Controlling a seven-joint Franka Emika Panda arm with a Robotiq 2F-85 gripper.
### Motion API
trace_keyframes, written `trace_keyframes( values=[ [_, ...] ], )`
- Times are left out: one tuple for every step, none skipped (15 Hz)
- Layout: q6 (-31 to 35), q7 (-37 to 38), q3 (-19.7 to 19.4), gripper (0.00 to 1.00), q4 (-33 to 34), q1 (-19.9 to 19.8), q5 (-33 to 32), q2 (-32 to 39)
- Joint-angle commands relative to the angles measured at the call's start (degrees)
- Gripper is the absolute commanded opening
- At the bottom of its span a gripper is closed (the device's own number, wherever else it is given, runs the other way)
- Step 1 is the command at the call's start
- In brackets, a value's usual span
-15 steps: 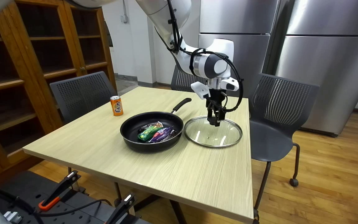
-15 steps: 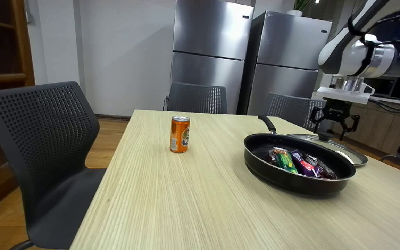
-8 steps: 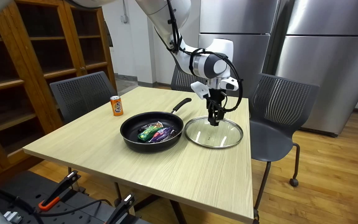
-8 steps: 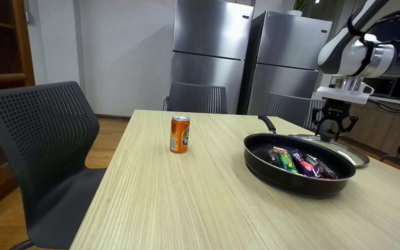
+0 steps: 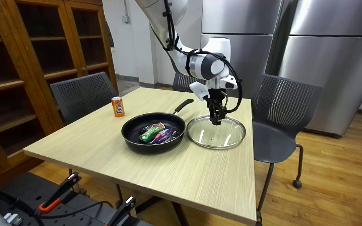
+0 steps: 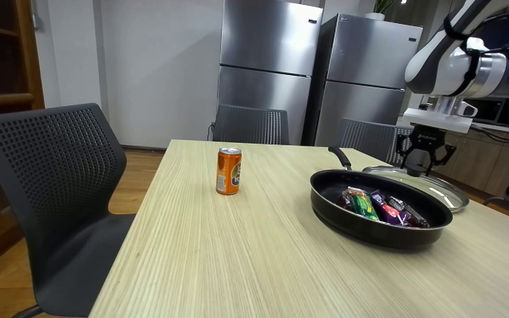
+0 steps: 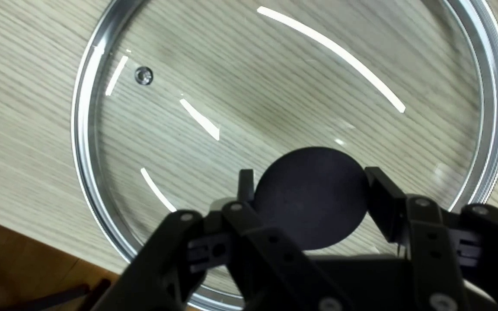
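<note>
A: Who has the glass lid [image 5: 215, 135]?
B: The gripper [image 7: 307, 185]. It squeezes the lid's dark round knob [image 7: 313, 199] from both sides.
A: Where is the lid?
B: Between the pan [image 5: 151, 149] and the tabletop [image 5: 200, 182] edge by a gray chair [image 5: 273, 141]. Its rim is not all off the tabletop.
A: Which step is this?
B: The grabbing step, I think. The hold looks made, and a real lift is not done yet.
A: What does the next move need?
B: I'd say a firm squeeze and a slow pull straight up, with the lid flat so the knob can't slip. The pan is just beside it, so the lid's rim must not bump it.
A: What's in the pan?
B: Snacks in shiny wrappers [image 5: 161, 136], all close together. The pan's black handle [image 5: 184, 105] points toward the edge that faces a silver fridge [image 5: 240, 18].
A: And farther away?
B: An orange can [image 5: 117, 107] stands upright, well apart from the lid, over toward the tabletop edge across from it.
</note>
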Motion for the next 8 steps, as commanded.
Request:
trace_keyframes(
  values=[
    [4.0,-1.2,-1.6,0.39,-8.7,2.3,-2.3,-8.2],
    [4.1,-1.2,-2.1,0.39,-9.0,2.7,-3.0,-8.7],
    [3.9,-1.2,-2.3,0.39,-9.3,2.8,-3.4,-9.2],
    [4.2,-1.2,-2.5,0.39,-9.9,3.0,-4.0,-10.0],
    [4.3,-1.0,-2.9,0.39,-10.3,3.3,-4.5,-10.7],
    [4.5,-1.0,-3.0,0.39,-10.7,3.4,-4.8,-11.4],
    [4.6,-1.0,-3.3,0.39,-10.9,3.5,-5.2,-11.9],
    [5.1,-1.0,-3.4,0.39,-11.2,3.6,-5.7,-12.4]
  ],
)
